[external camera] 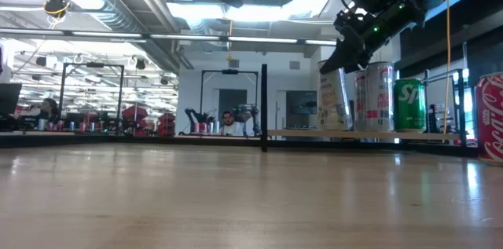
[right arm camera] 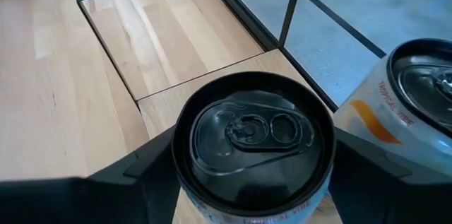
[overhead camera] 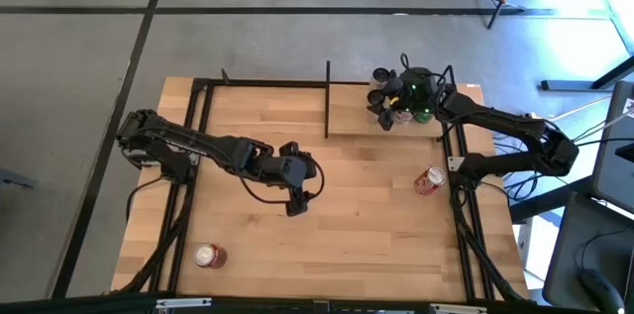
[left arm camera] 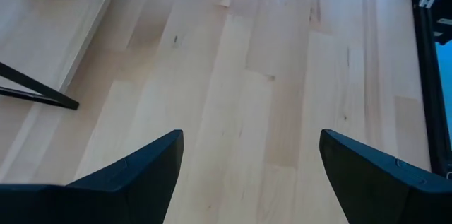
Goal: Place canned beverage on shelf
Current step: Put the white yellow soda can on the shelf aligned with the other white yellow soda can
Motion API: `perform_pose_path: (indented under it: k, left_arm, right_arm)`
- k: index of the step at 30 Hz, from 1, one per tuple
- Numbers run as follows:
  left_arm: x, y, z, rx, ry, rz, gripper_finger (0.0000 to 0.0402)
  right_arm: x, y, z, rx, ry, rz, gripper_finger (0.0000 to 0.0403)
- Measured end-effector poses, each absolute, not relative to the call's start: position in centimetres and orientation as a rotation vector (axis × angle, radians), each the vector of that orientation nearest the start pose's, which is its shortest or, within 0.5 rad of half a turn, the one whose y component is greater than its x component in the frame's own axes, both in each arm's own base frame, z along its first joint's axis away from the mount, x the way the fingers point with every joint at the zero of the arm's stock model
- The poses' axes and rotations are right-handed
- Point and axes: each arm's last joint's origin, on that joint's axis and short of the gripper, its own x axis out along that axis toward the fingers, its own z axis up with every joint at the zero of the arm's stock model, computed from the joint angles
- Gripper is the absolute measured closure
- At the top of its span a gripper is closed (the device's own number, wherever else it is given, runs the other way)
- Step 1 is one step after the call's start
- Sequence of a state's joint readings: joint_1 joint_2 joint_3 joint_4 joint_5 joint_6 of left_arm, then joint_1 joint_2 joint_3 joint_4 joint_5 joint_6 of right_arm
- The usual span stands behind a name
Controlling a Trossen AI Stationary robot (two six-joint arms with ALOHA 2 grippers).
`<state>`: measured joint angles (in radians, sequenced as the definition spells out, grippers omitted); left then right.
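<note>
Glossy metal can (right arm camera: 252,146) — matt (pale) wood shelf (right arm camera: 169,33).

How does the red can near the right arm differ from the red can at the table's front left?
The red can near the right arm stands upright by the right edge, near the shelf. The red can at the front left is far from the shelf, and neither gripper is near it. Both are red, rest on the table, and are unheld.
</note>
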<state>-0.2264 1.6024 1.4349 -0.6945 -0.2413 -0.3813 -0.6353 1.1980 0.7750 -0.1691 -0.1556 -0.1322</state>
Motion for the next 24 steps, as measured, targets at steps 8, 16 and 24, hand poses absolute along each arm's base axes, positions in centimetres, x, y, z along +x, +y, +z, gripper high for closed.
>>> perform_pose_path:
  k: [8,16,24]
  left_arm:
    - [33.5,-7.0,31.3,-0.159,0.821,0.172,0.0083]
    - [33.5,-7.0,31.3,-0.159,0.82,0.173,0.0083]
    - [33.5,-7.0,31.3,-0.159,0.821,0.173,0.0083]
  right_arm:
    - [20.5,-14.6,24.9,0.098,0.586,-0.435,0.0114]
    - [20.6,-14.7,26.2,0.089,0.585,-0.458,0.0112]
    - [20.7,-14.9,27.0,0.079,0.565,-0.462,0.0112]
